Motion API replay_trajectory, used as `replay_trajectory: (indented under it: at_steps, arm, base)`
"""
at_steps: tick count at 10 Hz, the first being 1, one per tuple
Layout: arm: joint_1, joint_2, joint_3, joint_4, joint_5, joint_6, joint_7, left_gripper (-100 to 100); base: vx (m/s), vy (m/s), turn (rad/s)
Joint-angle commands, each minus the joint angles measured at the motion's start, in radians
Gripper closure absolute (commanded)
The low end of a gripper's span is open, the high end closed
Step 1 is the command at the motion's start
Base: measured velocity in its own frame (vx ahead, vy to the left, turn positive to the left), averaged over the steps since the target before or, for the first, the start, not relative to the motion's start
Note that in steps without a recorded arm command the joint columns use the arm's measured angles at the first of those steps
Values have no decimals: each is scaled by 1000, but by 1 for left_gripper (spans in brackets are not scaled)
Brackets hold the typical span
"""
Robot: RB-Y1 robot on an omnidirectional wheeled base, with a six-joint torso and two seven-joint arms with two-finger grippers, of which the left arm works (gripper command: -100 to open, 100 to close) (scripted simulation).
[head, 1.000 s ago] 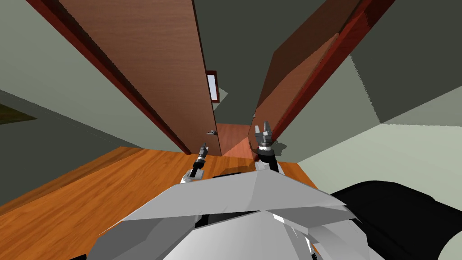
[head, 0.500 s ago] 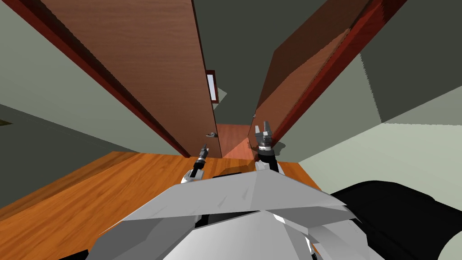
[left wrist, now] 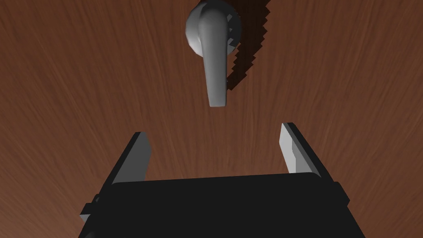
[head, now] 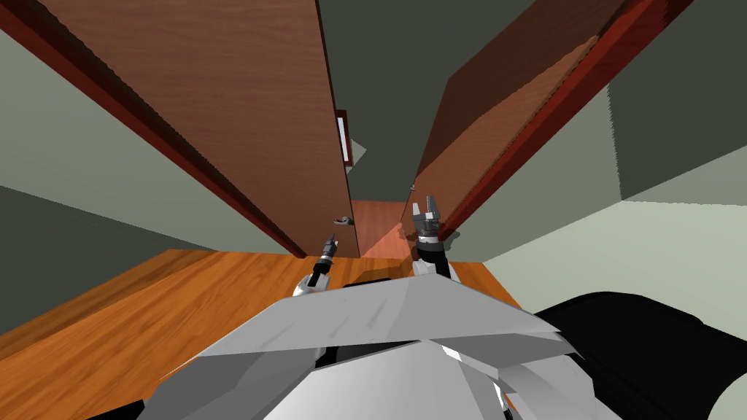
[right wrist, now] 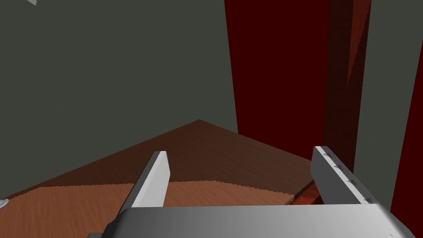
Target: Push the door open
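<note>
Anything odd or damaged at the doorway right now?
Nothing stands out. The left door and its lever handle look intact; the right door stands ajar, undamaged. The left gripper faces the handle, jaws open. The overall slant is the camera's.

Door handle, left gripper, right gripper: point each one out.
Door handle (left wrist: 217, 78): left wrist view, on the grey lever's shaft.
Left gripper (left wrist: 214, 132): left wrist view, midway between its open jaws' tips.
Right gripper (right wrist: 241, 151): right wrist view, midway between its open jaws' tips.
</note>
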Motion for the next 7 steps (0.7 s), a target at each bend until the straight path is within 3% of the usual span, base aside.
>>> replay_trajectory:
  at_steps: [1, 7]
  arm:
    - [-1, -2, 3, 2, 2, 0, -3, -100]
    - [-4, -15, 16, 15, 9, 0, -19, -100]
  base:
    - [95, 9, -19]
    - [193, -20, -32]
